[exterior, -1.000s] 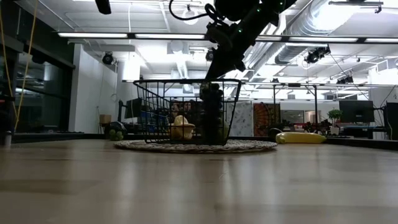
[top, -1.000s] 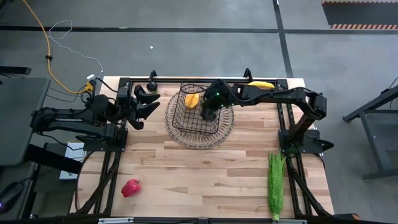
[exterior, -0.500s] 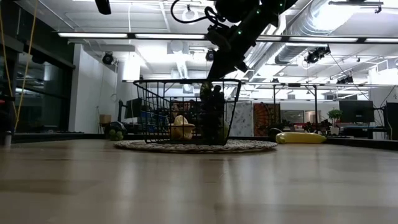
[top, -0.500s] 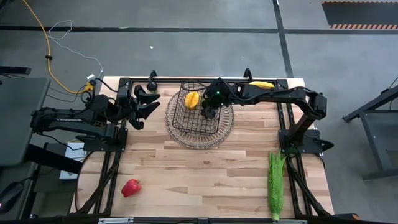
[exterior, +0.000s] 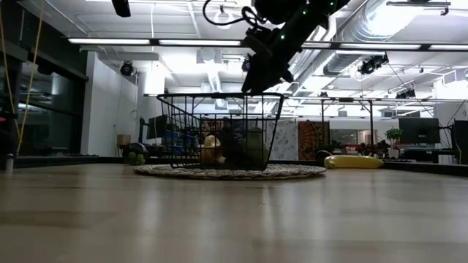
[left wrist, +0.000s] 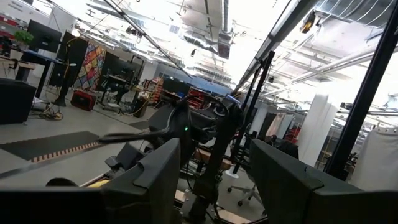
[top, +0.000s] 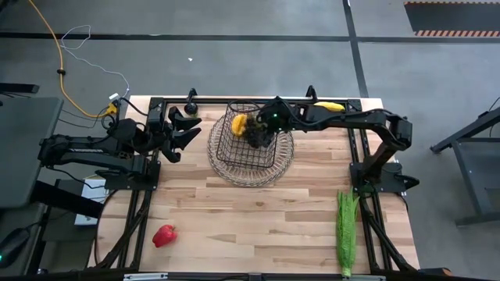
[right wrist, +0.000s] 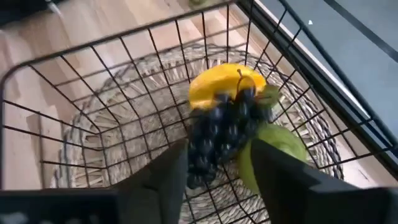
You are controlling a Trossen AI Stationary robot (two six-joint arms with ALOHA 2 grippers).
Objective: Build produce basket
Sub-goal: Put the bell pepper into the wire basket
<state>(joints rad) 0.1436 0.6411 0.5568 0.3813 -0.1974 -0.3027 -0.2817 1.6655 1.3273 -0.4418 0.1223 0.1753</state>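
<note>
Basket (top: 248, 144), dark wire mesh on a round woven base, stands at the table's (top: 258, 218) far middle; only the right wrist view shows its contents plainly: dark grape bunch (right wrist: 221, 134) lying on the yellow-orange fruit (right wrist: 224, 84), green round fruit (right wrist: 273, 149) beside them. Right gripper (top: 264, 134) hangs over the basket's far right corner, fingers spread and holding nothing; left gripper (top: 181, 129) waits at the table's far left, fingers apart. High view lists the corn ear (top: 345, 230) near right, banana (top: 328, 106) at the far edge, red pepper (top: 164, 235) near left.
</note>
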